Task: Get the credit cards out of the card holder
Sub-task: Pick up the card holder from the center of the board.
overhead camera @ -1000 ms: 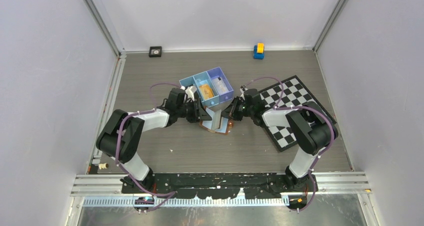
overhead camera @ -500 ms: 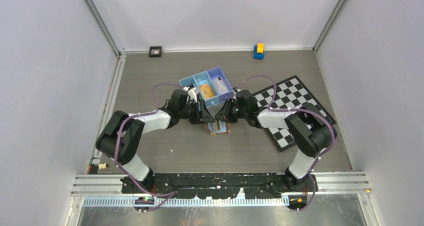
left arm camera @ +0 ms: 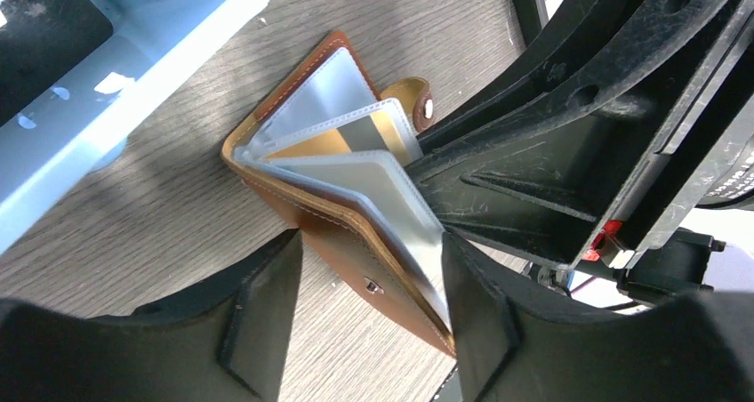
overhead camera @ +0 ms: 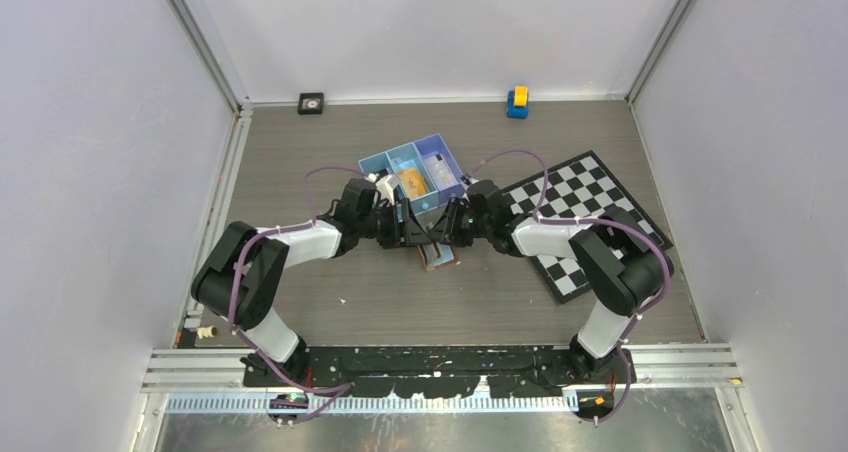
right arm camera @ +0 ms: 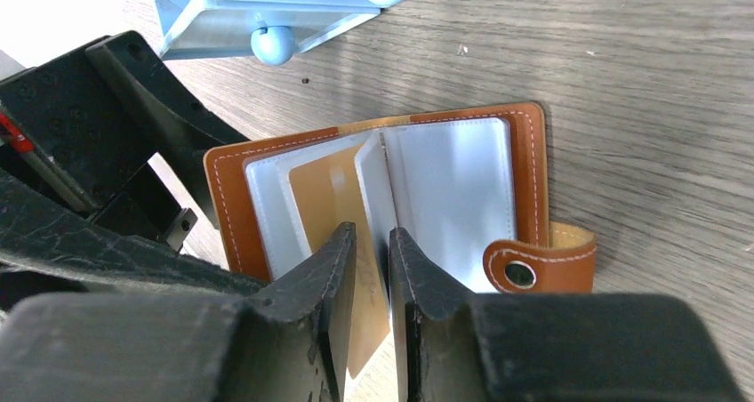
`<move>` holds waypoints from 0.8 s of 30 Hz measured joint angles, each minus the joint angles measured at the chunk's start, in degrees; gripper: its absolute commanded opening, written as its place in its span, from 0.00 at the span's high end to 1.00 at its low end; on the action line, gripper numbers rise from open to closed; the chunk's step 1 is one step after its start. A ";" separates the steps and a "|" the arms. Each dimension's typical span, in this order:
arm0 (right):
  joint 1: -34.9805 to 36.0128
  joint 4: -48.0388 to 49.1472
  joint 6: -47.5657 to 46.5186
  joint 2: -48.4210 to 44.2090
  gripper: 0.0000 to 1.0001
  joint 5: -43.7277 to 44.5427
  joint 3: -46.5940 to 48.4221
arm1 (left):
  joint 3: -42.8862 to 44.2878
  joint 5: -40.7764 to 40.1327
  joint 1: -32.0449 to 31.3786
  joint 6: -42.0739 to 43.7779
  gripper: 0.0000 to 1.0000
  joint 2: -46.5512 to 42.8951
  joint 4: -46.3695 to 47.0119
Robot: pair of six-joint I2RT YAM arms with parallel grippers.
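Mid-worktop, just off the blue tray's near corner, the card holder lies spread open. My right gripper, jaws a slit apart, straddles a clear sleeve leaf, apparently unpinched. Just beside it, the orange card points lengthwise at my wrist. My left gripper stands half-open around the cover.

**Three cameras, one small wallet in common**

One camera hangs high over the near edge of the table and looks down on the whole of it. The card holder is small at centre frame, with the blue tray just above it. Both wrist cameras look from very close. The left's has the holder mid-frame and the tray upper left. The right's faces the holder from the opposite side, with the tray along the top edge.
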 measured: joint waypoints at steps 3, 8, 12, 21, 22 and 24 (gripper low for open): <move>0.39 -0.28 -0.39 0.00 0.73 0.17 0.22 | -0.04 0.42 0.00 -0.04 0.28 -0.13 0.42; 0.92 -1.22 -0.85 0.00 0.73 0.52 0.50 | -0.39 0.66 0.15 -0.68 0.35 -0.92 2.21; 1.90 -1.68 -1.20 0.00 0.70 0.55 1.38 | -0.46 0.63 0.22 -1.31 0.34 -0.94 2.40; 2.16 -2.80 -2.19 0.00 0.80 1.31 1.70 | -0.44 -0.11 0.76 -1.66 0.72 -0.94 1.27; 2.25 -3.06 -2.27 0.00 0.80 1.55 1.84 | -0.44 -0.20 0.81 -1.79 0.76 -0.94 1.09; 2.34 -3.87 -2.47 0.00 0.81 2.27 2.12 | -0.42 -0.26 1.14 -1.79 0.81 -0.94 0.94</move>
